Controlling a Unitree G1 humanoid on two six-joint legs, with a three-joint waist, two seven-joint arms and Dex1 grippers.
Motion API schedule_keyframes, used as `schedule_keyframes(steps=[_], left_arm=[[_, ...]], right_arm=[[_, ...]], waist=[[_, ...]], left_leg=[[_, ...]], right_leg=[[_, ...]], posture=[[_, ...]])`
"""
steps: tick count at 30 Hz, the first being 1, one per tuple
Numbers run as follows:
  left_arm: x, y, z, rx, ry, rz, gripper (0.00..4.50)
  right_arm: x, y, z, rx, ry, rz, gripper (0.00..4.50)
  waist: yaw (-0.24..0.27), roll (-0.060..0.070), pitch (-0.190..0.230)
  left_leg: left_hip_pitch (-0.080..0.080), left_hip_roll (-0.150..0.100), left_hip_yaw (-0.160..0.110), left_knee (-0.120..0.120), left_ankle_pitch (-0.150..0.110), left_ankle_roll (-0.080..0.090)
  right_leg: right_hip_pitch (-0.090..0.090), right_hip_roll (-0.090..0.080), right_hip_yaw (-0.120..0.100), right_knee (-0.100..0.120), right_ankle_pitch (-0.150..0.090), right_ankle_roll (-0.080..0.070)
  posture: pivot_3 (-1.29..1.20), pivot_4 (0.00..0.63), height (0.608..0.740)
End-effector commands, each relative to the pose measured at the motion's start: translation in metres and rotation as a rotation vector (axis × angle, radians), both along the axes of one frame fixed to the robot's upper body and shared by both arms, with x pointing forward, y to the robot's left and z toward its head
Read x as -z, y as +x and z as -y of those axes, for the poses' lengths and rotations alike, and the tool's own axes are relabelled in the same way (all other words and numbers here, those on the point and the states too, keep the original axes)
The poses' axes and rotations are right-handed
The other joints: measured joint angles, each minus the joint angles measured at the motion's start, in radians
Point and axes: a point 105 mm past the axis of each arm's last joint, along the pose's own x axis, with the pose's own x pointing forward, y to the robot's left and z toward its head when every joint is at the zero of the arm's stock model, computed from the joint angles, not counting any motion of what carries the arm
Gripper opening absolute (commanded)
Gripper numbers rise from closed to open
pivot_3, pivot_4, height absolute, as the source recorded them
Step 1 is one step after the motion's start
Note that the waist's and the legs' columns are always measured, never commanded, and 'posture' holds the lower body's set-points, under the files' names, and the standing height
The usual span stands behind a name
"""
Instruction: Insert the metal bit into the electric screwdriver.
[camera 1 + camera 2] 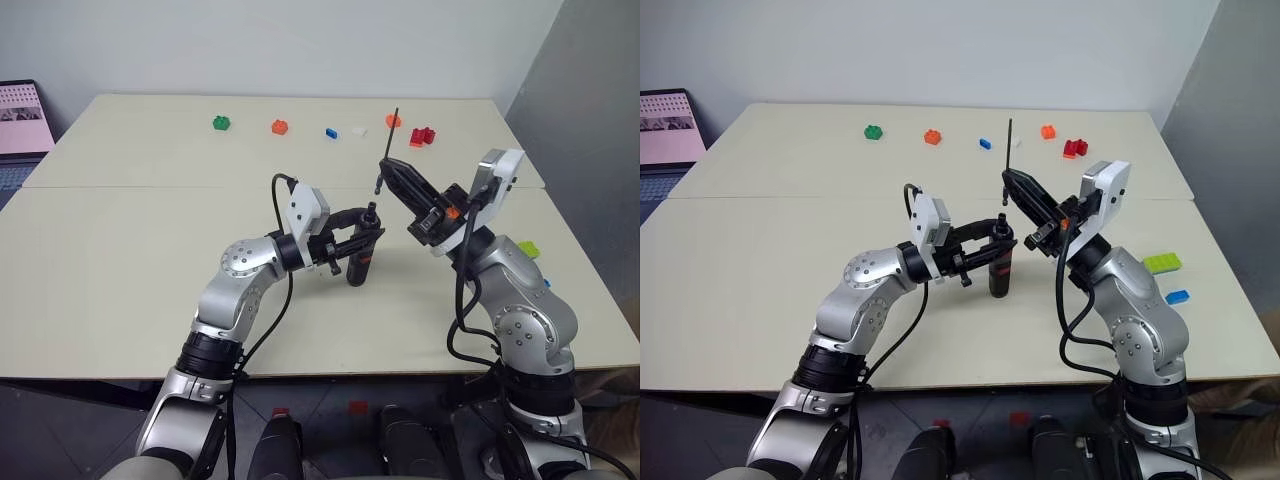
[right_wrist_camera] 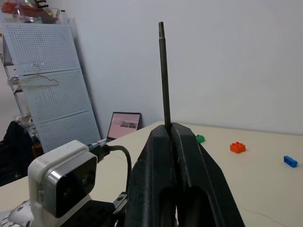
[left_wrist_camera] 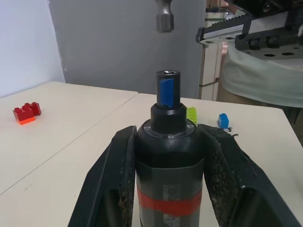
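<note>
Screwdriver (image 3: 168, 156) base in view, bit (image 2: 164, 71) bottom visible

i see the metal bit (image 2: 164, 71) as dull grey steel, smooth and thin. the electric screwdriver (image 3: 168, 165) looks like matt black plastic with a red band of tape and a blue insert at its tip. the left gripper's fingers (image 3: 226, 175) show rough, grainy black pads. the table (image 1: 120, 260) is smooth, matt cream laminate. the bricks (image 1: 280, 126) are glossy plastic.
</note>
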Motion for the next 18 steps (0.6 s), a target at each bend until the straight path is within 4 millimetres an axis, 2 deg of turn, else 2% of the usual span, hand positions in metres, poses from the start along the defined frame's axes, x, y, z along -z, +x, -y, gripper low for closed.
schedule_keyframes(steps=[1,7,18], left_arm=[[-0.005,0.002,-0.010,-0.043,0.005,0.028,1.64],[-0.003,0.000,-0.011,-0.048,0.007,0.023,1.64],[-0.001,0.000,-0.012,-0.051,0.015,0.021,1.64]], right_arm=[[-0.008,-0.010,0.000,0.006,0.035,0.043,0.00],[-0.002,-0.009,-0.004,0.014,0.065,0.014,0.00],[-0.004,-0.014,-0.014,-0.003,0.037,0.044,0.00]], waist=[[0.000,0.000,0.000],[-0.001,0.000,0.000],[-0.001,0.000,0.000]], left_leg=[[0.000,0.000,0.000,0.000,0.000,0.000],[0.000,0.000,0.000,0.000,0.000,0.000],[0.000,0.000,0.000,-0.001,0.000,0.000]], right_leg=[[0.000,0.000,0.000,0.000,0.000,0.000],[-0.001,0.000,0.000,0.000,0.000,0.000],[-0.001,0.000,0.000,0.000,0.000,0.000]], posture=[[0.00,0.150,0.740],[0.00,0.150,0.740],[0.00,0.150,0.740]])
